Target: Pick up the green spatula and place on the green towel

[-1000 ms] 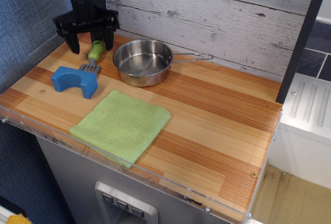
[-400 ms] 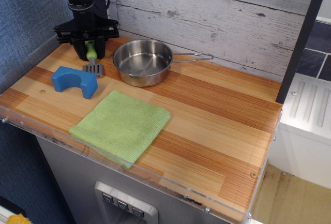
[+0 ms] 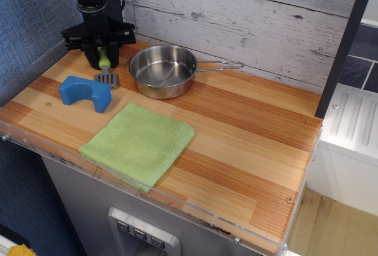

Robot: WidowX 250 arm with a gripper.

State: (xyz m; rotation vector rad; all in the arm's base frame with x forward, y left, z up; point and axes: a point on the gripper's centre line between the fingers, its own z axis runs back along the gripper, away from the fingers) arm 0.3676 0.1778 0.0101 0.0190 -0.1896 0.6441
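The green spatula (image 3: 106, 68) lies at the back left of the wooden counter, its light-green handle toward the wall and its grey slotted blade (image 3: 107, 80) toward the front. My black gripper (image 3: 102, 58) is down over the handle, fingers shut on it on both sides. The blade still rests on the counter. The green towel (image 3: 139, 142) lies flat near the front edge, in front of and to the right of the spatula.
A blue arch-shaped block (image 3: 85, 92) sits just left of the blade. A steel pan (image 3: 162, 70) stands right of the gripper, handle pointing right. A plank wall runs behind; a clear rim (image 3: 177, 201) edges the counter front.
My gripper dropped from above the spatula down onto its handle and the fingers closed around it. The spatula shifted a little. Over the last half second nothing moved.
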